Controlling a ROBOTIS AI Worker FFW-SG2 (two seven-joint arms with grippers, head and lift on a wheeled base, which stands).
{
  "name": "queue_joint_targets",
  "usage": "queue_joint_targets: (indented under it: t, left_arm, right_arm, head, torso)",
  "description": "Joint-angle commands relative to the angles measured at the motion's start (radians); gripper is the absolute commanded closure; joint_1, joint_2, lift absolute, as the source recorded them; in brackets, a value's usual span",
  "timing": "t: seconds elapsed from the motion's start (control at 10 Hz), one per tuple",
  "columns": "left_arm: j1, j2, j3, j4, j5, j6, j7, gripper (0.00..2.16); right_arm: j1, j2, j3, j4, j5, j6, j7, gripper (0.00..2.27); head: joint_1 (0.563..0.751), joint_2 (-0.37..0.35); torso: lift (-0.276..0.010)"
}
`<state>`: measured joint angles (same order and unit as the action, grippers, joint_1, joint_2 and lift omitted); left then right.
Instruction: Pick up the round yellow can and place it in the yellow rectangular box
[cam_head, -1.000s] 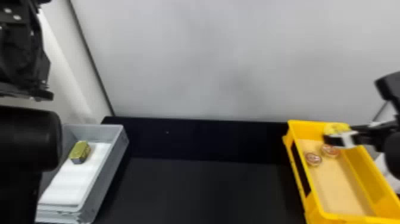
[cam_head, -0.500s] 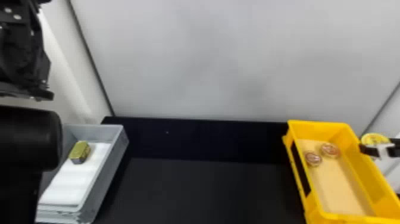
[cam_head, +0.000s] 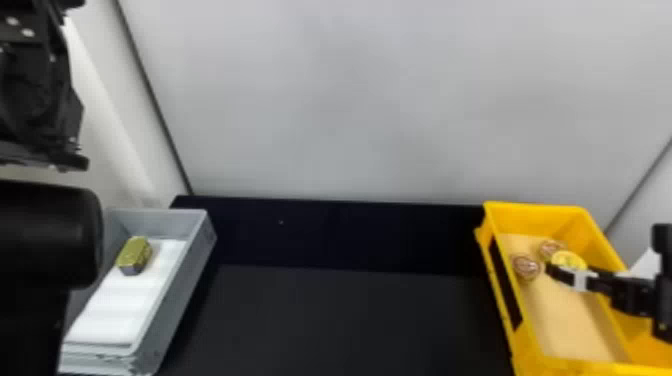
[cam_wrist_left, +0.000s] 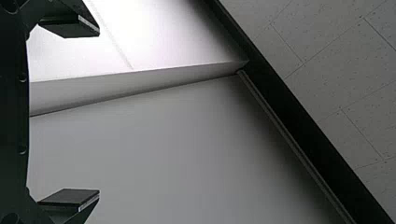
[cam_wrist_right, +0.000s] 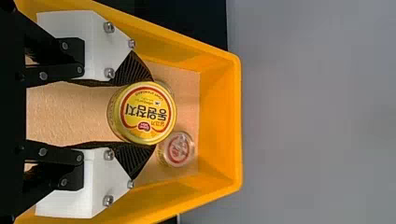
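Round yellow can (cam_wrist_right: 144, 113) is pinched by the two fingers of my right gripper (cam_wrist_right: 153, 113), over the yellow box (cam_wrist_right: 220, 116). I can't tell how high up it is. My left gripper (cam_wrist_left: 95, 113) is empty, with its fingers wide apart. If I let go here, the can may land on one tin (cam_wrist_right: 178, 149) or the other tin (cam_head: 525, 267), as both look so near, and then it could tip over. If I let go too high, it could drop hard. The box wall is near my right gripper too, so a big move to the side might bump it. I'd pick a bare spot and go down slowly. The box has a tan sheet (cam_head: 560, 315) inside, with those two tins at its far end. Across the bench (cam_head: 340, 320), the gray bin (cam_head: 182, 285) has a white pad (cam_head: 120, 300), and a gold block (cam_head: 134, 254) sits on it
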<state>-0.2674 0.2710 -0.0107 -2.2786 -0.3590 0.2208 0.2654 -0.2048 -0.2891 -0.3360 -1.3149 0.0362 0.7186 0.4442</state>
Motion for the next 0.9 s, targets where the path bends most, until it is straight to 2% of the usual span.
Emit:
queue_joint_targets:
  t: [0.0, 0.4, 0.8]
  left_arm:
    - [-0.001, -0.001, -0.003, 0.002, 0.000, -0.001, 0.000, 0.07]
    - [-0.006, -0.001, -0.005, 0.002, 0.000, -0.001, 0.000, 0.07]
    - [-0.009, -0.001, -0.005, 0.002, 0.000, 0.000, 0.000, 0.07]
  right_arm:
    - [0.001, -0.001, 0.012, 0.128, -0.131, -0.074, -0.051, 0.72]
    - [0.001, -0.005, 0.015, 0.209, -0.162, -0.082, -0.070, 0.72]
    - [-0.001, -0.025, 0.029, 0.221, -0.163, -0.082, -0.070, 0.72]
  head:
    - [0.663, 0.054]
    - [0.663, 0.054]
    - [0.663, 0.054]
  torso:
    - [-0.010]
    - [-0.010]
    - [-0.010]
